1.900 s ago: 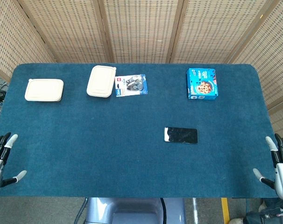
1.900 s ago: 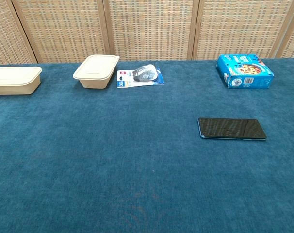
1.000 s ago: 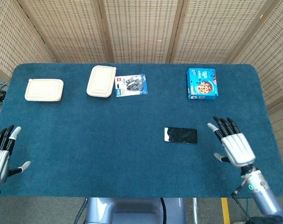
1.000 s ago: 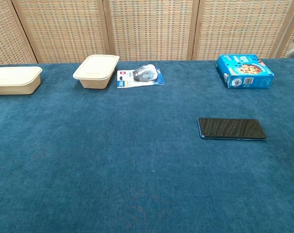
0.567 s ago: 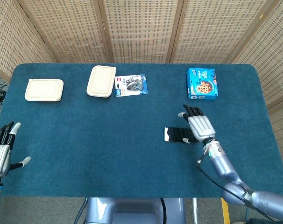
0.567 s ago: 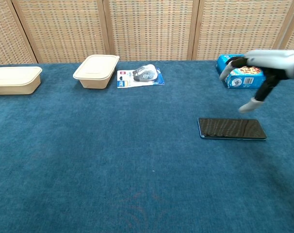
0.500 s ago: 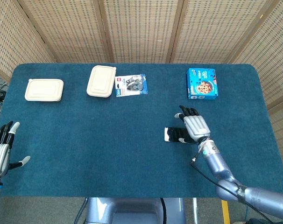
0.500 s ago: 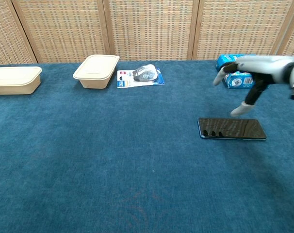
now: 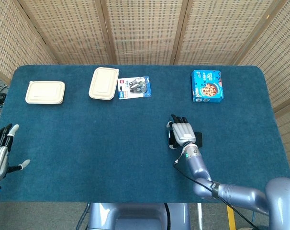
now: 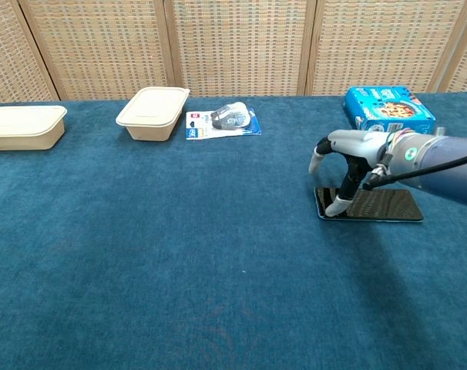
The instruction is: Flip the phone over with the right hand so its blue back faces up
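Observation:
The phone (image 10: 384, 205) lies flat, dark screen up, on the blue tablecloth right of centre. My right hand (image 10: 345, 166) hovers over its left end with fingers spread and arched; the thumb tip touches the phone's near left corner. From the head view the right hand (image 9: 182, 132) covers most of the phone (image 9: 198, 138), and only its left and right ends show. Nothing is gripped in that hand. My left hand (image 9: 0, 155) stays at the table's near left edge, fingers apart and empty; the chest view does not show it.
A blue cookie box (image 10: 388, 112) stands behind the phone at the far right. Two beige lidded containers (image 10: 24, 126) (image 10: 152, 112) and a blister pack (image 10: 223, 121) line the far left. Woven screens close off the back.
My right hand has come in from the table's near right edge, moved left across the phone and lowered onto its left end. The phone and the left hand have barely moved.

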Robot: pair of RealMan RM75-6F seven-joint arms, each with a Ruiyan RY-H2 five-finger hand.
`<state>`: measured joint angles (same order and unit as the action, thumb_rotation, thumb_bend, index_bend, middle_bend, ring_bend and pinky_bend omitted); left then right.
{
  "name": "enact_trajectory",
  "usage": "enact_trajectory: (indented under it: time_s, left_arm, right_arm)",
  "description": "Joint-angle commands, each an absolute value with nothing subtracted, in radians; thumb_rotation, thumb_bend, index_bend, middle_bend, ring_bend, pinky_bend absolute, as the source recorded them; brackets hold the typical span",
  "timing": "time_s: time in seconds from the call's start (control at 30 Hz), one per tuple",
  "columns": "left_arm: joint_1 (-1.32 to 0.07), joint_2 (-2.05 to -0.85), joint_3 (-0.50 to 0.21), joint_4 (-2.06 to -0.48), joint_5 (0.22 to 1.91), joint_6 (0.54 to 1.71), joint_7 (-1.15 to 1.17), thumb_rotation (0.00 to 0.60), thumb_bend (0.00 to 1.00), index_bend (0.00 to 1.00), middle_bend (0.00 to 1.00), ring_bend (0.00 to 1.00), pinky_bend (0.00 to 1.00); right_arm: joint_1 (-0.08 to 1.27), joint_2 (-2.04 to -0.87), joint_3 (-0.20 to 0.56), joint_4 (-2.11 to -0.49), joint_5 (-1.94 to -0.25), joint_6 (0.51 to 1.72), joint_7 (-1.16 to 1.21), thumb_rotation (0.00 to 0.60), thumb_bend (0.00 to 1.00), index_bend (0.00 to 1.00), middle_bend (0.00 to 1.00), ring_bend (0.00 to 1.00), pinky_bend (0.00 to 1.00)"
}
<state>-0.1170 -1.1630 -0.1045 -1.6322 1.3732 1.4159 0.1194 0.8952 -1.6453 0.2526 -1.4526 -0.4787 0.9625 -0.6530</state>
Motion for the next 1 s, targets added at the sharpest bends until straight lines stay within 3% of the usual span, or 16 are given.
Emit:
enact_trajectory:
  time_s: [0.03, 0.8, 1.0]
  left_arm:
    - [-0.118, -1.162, -0.103, -1.632, 1.374, 1.415, 0.116, 0.6, 0.0, 0.0, 0.0, 0.0, 0.0]
    - [-0.124, -1.155, -0.099, -1.634, 1.374, 1.42, 0.103, 0.6, 0.0, 0.0, 0.0, 0.0, 0.0]
    - [-0.125, -1.155, -0.097, -1.635, 1.375, 1.42, 0.103, 0.6, 0.0, 0.0, 0.0, 0.0, 0.0]
  right_arm:
    - [0.905, -1.671, 0.243, -1.424, -0.464, 0.972, -0.661, 0.6, 0.0, 0.27, 0.0, 0.0, 0.0]
    - [0.911, -1.707, 0.214, -1.342, -0.453, 0.959, -0.669, 0.6, 0.0, 0.28, 0.0, 0.0, 0.0]
    - [0.904, -1.718, 0.198, -1.307, -0.454, 0.941, -0.669, 0.6, 0.02, 0.37, 0.0, 0.0, 0.0]
